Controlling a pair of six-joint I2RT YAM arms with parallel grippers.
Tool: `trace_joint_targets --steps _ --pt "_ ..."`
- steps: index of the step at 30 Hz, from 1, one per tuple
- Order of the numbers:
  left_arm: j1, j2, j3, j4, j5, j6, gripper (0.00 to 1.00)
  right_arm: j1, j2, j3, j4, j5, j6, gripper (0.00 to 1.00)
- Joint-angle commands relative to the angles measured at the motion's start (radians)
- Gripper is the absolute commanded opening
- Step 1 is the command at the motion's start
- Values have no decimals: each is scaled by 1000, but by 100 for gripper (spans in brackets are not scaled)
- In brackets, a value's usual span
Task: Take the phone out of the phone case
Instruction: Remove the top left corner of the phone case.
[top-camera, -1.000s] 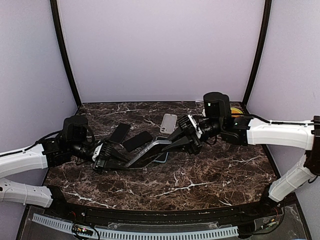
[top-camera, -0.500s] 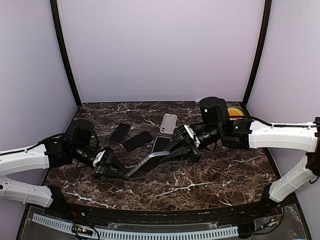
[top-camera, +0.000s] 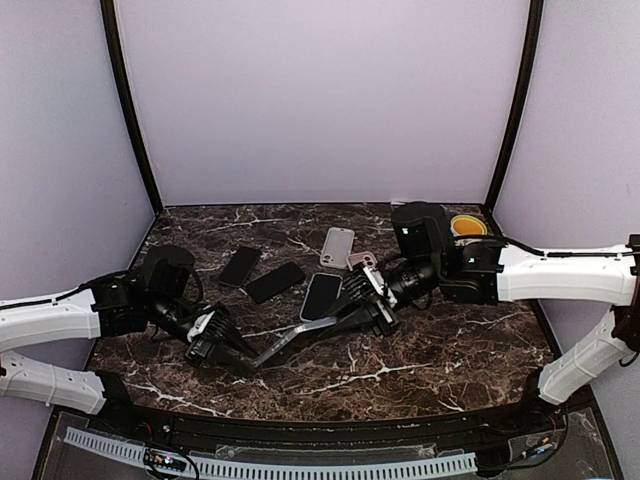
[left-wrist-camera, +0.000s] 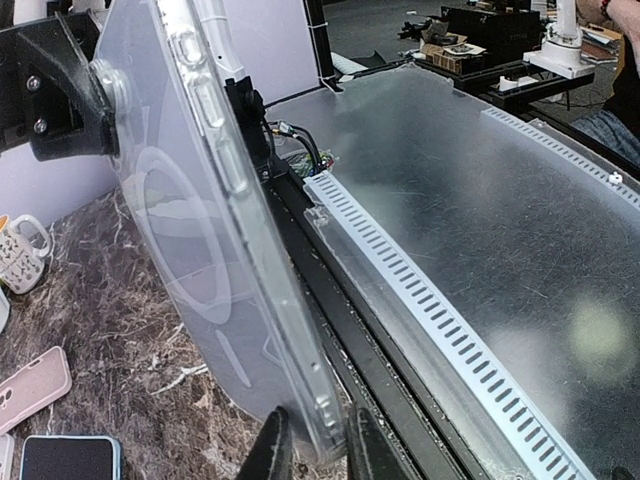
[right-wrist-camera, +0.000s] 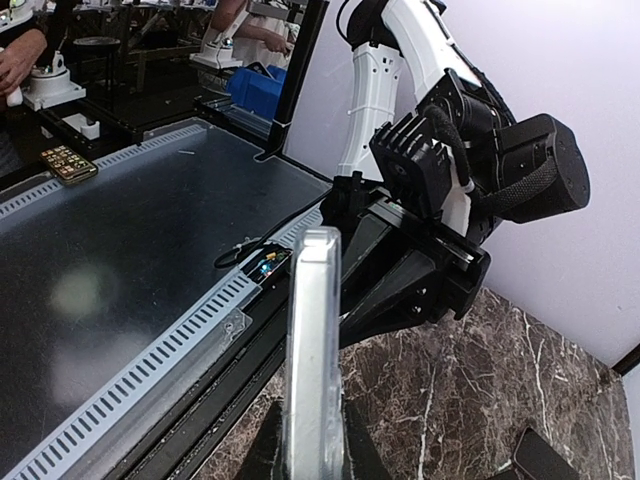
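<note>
Both arms have pulled the clear plastic phone case (top-camera: 300, 335) toward the front edge; left gripper (top-camera: 236, 360) pinches one end, right gripper (top-camera: 366, 312) pinches the other; black rectangular phone (top-camera: 322, 296) lies bare on the dark marble table (top-camera: 450, 340), behind the case.

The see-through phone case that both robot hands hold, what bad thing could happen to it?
The clear plastic phone case is pinched only at its thin edge by the left gripper, so it might slip out. The right gripper grips the other end; if the arms pull or twist differently, the case could bend or crack.
</note>
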Motion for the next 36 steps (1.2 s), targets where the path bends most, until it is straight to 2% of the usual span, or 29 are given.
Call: trace_joint_targets --steps 1,12,20,36 --pt "-24 14 38 73 48 18 18 76 16 58 57 -21 -94 0" --pt "-36 25 48 28 22 70 17 133 56 107 -88 38 -218 0" --pt "-41 7 38 40 -61 110 5 157 68 110 -89 29 -215 0" --pt "-42 -30 34 -16 -103 238 0 175 173 168 -160 -25 -215 0"
